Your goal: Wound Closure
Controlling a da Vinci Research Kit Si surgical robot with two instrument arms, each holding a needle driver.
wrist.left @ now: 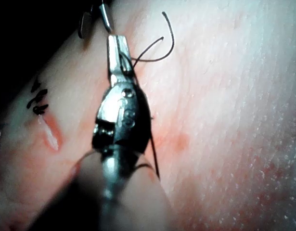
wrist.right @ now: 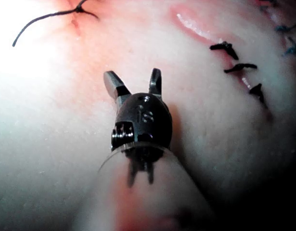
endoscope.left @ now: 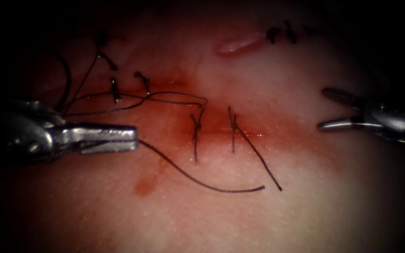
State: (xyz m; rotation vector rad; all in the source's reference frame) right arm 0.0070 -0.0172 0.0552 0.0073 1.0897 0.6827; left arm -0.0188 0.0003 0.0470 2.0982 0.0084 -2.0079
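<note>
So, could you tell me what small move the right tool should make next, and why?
Probably bring the open, empty right tool toward the thread trailing from the left tool, whose jaws are shut on it; that free end lies loose on the tissue.

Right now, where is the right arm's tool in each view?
Endoscope: right tool, jaws open and empty, right of the cut; left tool holds the thread.
Left wrist: right tool beyond the left tool's tip.
Right wrist: right tool over bare tissue.
Shared landmark: glossy slit beside dark stitches.
</note>
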